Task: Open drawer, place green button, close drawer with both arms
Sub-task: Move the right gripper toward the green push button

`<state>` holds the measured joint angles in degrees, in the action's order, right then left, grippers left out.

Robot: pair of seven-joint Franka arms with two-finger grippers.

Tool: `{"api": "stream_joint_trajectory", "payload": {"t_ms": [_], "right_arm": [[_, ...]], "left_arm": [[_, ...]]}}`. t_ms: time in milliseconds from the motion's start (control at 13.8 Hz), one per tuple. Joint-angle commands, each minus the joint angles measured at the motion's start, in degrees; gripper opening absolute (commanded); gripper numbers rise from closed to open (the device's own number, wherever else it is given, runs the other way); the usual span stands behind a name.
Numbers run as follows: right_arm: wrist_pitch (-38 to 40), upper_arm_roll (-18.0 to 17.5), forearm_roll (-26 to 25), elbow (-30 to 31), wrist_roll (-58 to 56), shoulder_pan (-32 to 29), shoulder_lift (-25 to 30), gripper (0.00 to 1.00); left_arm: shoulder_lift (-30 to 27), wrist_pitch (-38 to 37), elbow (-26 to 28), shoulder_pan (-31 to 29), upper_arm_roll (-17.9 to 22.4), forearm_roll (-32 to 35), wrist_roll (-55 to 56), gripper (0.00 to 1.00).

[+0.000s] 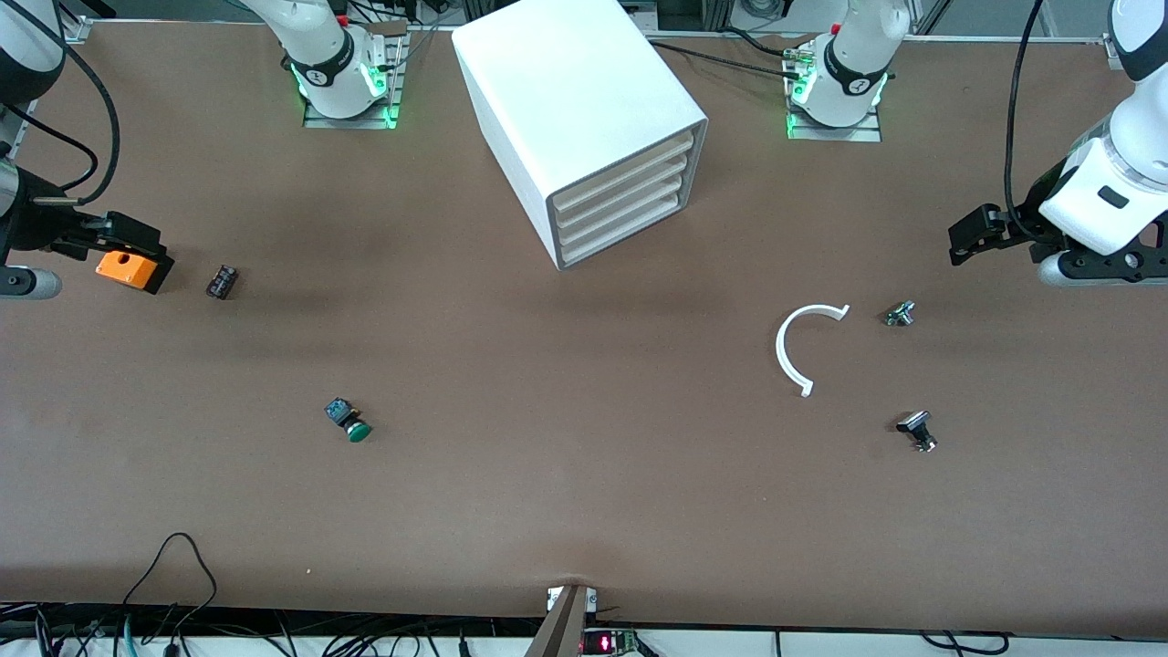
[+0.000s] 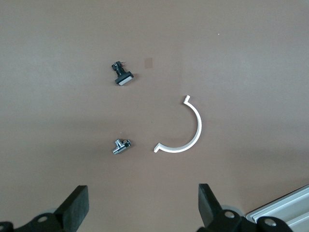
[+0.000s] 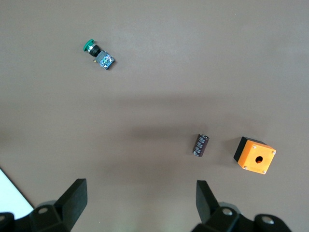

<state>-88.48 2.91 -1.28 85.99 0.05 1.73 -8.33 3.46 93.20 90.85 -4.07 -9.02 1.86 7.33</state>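
The white cabinet (image 1: 584, 109) stands at the table's robot side, midway between the two arm bases. Its four drawers (image 1: 623, 203) are all shut. The green-capped button (image 1: 348, 421) lies on its side on the table, nearer the front camera and toward the right arm's end. It also shows in the right wrist view (image 3: 98, 54). My right gripper (image 1: 137, 246) (image 3: 140, 203) is open and empty, up over the orange box. My left gripper (image 1: 967, 239) (image 2: 143, 208) is open and empty, up over bare table at the left arm's end.
An orange box with a hole (image 1: 128, 268) (image 3: 255, 155) and a black cylinder part (image 1: 221, 281) (image 3: 201, 145) lie at the right arm's end. A white C-shaped piece (image 1: 798, 347) (image 2: 186, 130), a silver part (image 1: 900, 314) (image 2: 121, 145) and a black-and-silver part (image 1: 917, 430) (image 2: 122, 73) lie at the left arm's end.
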Motion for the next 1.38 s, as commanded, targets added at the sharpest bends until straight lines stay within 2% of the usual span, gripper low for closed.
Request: {"api": "stream_joint_trajectory", "payload": {"t_ms": [0, 217, 1086, 1303], "right_arm": [[0.58, -0.36, 0.23, -0.65, 0.39, 0.03, 0.24, 1.0], [0.59, -0.45, 0.14, -0.65, 0.31, 0.03, 0.24, 1.0], [0.41, -0.54, 1.02, -0.56, 0.04, 0.03, -0.63, 1.0], [-0.12, -0.89, 1.02, -0.65, 0.04, 3.53, -4.67, 1.0]], "left_arm": [[-0.2, -1.44, -0.69, -0.24, -0.21, 0.07, -0.03, 1.0], [1.37, -1.44, -2.87, -0.15, -0.21, 0.16, 0.06, 1.0], [1.29, -1.8, -2.88, -0.15, -0.21, 0.16, 0.06, 1.0], [1.37, -1.8, -2.88, -0.24, -0.13, 0.16, 0.06, 1.0]]}}
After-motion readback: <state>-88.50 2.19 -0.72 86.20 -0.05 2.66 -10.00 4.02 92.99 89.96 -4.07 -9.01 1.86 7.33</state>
